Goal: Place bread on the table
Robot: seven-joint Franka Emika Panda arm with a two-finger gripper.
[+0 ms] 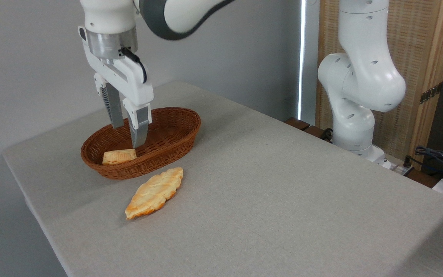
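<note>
The bread lies at the near-left end of the wicker basket on the table. The gripper hangs just above it, jaws fully open and empty. Descending off-centre risks striking the rim or nudging the bun against the wall.

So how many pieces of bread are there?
2. A small bun lies in the basket; a long pastry lies on the table beside it. None seem hidden.
</note>
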